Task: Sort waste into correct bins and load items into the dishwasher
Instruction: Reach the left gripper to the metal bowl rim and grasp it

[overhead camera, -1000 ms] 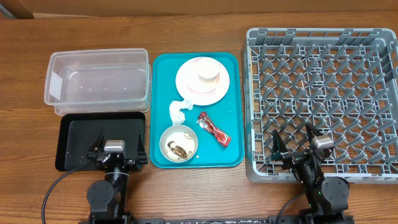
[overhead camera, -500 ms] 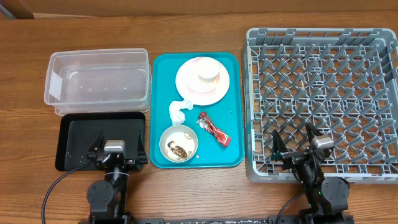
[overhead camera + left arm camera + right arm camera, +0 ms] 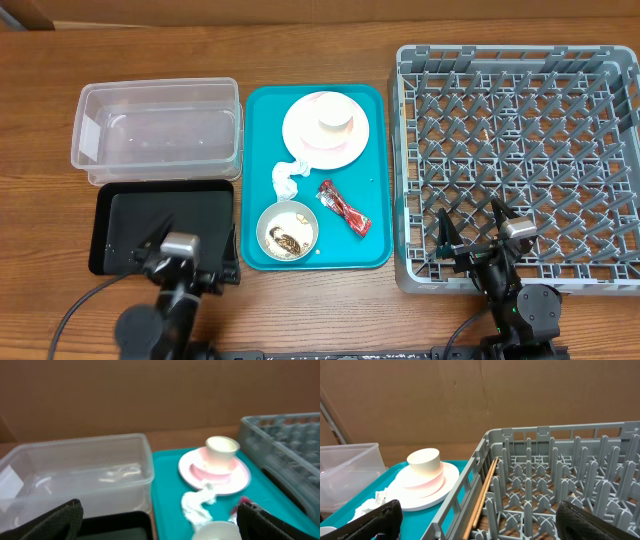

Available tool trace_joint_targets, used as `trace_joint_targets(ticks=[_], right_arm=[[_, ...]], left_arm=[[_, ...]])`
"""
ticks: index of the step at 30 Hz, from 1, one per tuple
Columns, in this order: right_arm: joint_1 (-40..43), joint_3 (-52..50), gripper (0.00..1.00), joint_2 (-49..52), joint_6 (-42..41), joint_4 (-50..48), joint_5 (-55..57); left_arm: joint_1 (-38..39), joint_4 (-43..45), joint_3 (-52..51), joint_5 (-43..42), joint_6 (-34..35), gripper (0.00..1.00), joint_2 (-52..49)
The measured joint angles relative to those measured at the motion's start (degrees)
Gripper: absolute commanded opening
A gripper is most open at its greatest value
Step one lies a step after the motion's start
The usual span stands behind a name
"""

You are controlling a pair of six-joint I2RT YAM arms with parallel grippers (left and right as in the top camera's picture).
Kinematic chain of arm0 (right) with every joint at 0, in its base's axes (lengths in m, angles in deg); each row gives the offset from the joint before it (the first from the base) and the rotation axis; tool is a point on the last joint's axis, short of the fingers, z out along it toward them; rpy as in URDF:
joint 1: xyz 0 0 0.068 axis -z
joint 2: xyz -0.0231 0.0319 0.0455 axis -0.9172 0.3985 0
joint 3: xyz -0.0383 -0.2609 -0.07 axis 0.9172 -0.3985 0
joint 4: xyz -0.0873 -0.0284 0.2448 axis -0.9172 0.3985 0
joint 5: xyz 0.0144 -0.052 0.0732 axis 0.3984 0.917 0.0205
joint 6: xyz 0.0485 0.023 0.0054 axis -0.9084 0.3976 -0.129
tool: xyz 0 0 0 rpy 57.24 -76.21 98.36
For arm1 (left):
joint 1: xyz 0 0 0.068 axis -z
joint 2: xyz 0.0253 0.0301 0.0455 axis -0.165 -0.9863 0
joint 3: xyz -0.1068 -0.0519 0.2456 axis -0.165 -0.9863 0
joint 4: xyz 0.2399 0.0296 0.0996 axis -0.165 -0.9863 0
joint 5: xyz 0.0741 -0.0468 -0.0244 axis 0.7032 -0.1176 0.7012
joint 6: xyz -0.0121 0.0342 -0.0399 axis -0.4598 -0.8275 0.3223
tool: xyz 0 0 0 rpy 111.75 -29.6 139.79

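Note:
On the teal tray [image 3: 262,112], a pale pink plate [image 3: 303,136] carries a white cup [image 3: 335,119]. A crumpled white tissue [image 3: 286,177], a red wrapper [image 3: 344,208] and a bowl [image 3: 270,232] with brown food scraps [image 3: 286,242] lie nearer me. The clear tub [image 3: 160,130] and black tray [image 3: 130,225] are at the left, the grey dish rack [image 3: 520,52] at the right. My left gripper [image 3: 188,250] is open and empty over the black tray's near edge. My right gripper [image 3: 470,228] is open and empty over the rack's near left corner.
The left wrist view shows the tub [image 3: 80,467], the cup [image 3: 221,450], the tissue [image 3: 200,505] and the bowl's rim [image 3: 215,532] ahead. The right wrist view shows the rack's pegs [image 3: 560,485] and the plate [image 3: 445,482] to the left. A brown wall stands behind.
My left arm has shifted slightly toward the near edge and to the left. The right arm and all objects are unchanged.

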Motion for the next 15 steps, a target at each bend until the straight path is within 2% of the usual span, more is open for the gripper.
trace_joint_targets(ticks=[6,15], right_arm=[[0.0,0.0,1.0,0.0,-0.02,-0.02,-0.02],[0.0,0.0,1.0,0.0,-0.02,0.0,-0.02]], left_arm=[[0.0,-12.55,16.24,-5.11,0.35,1.0,-7.52],[0.0,-26.03,33.22,-17.03,0.37,1.0,-28.76]])
